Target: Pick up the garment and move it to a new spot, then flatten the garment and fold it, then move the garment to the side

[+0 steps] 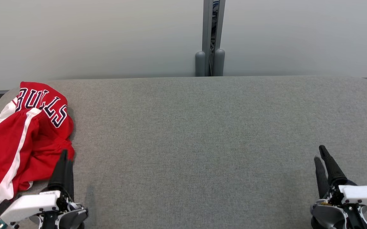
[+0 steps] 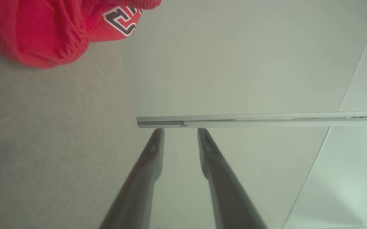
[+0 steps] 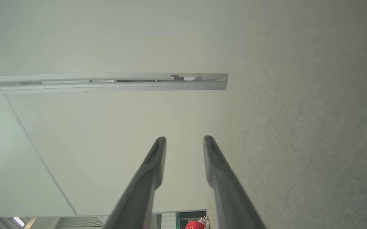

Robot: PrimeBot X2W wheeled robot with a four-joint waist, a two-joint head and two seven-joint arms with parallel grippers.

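The garment (image 1: 24,133) is a red jersey piece with white stripes and "BULLS" lettering. It lies crumpled at the left end of the grey table (image 1: 202,127), with part of it hanging over the left edge. My left gripper (image 1: 65,156) hovers at the lower left, its dark fingers lying over the garment's right hem, open and empty. From the left wrist, the garment (image 2: 43,31) is at the upper left, away from the left gripper (image 2: 180,132). My right gripper (image 1: 319,153) is at the lower right over bare table. The right gripper (image 3: 185,140) is open and holds nothing.
A pale partition wall runs behind the table, with a grey metal post (image 1: 210,38) at its seam. The table's far corners are rounded. Bare grey felt stretches from the garment across to the right gripper.
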